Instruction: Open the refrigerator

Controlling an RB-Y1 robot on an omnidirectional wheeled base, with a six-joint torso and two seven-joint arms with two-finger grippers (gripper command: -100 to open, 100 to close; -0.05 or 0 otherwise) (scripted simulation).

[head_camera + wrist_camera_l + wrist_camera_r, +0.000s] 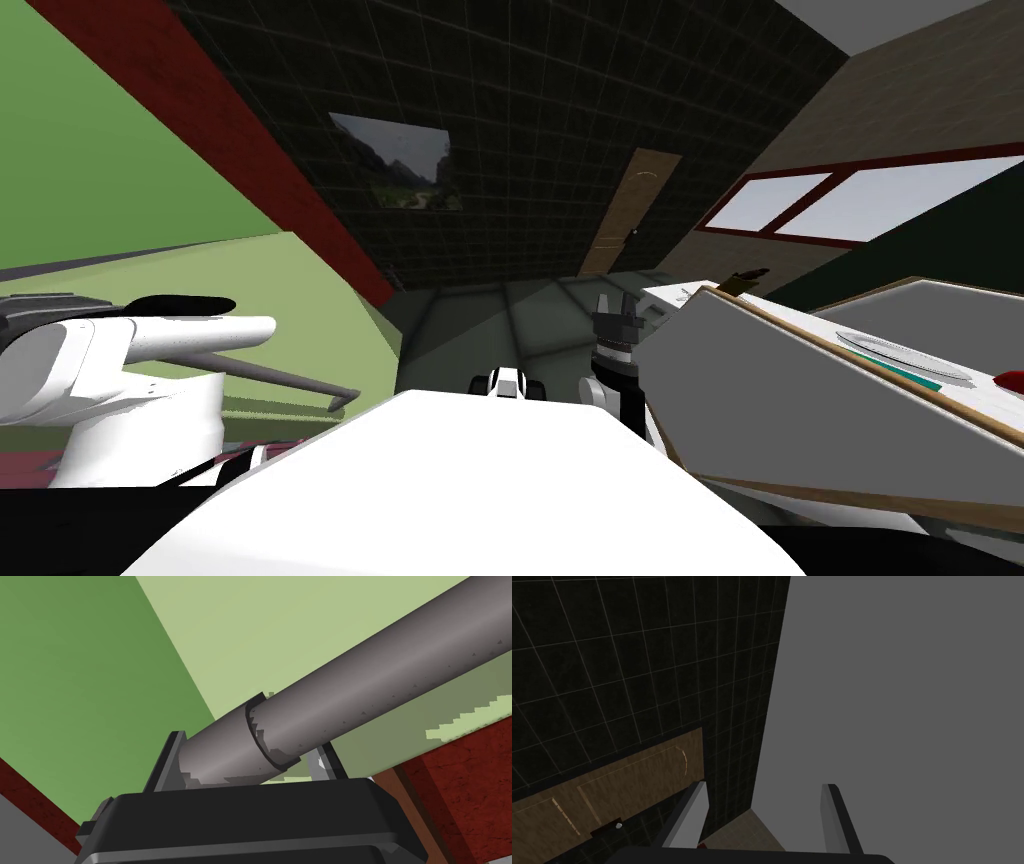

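Our left arm reaches out to our left, to the fridge door, a pale green panel with a darker green surface beyond it. A grey round handle runs along that panel, standing a little off it, with a bent foot at its near end.

In the left wrist view the left gripper is open around the handle. The bar lies across the gripper body, slanted, and the two fingers stand wide apart. A thin raised ring circles the bar just past the fingers. Behind the bar we see the pale green door, and a dark red strip along its edge. We cannot tell whether the door is ajar.

The right gripper stands in front of our chest, pointing up, beside the grey side of a counter on our right. Its fingers are spread wide and hold nothing. A white plate lies on the counter.
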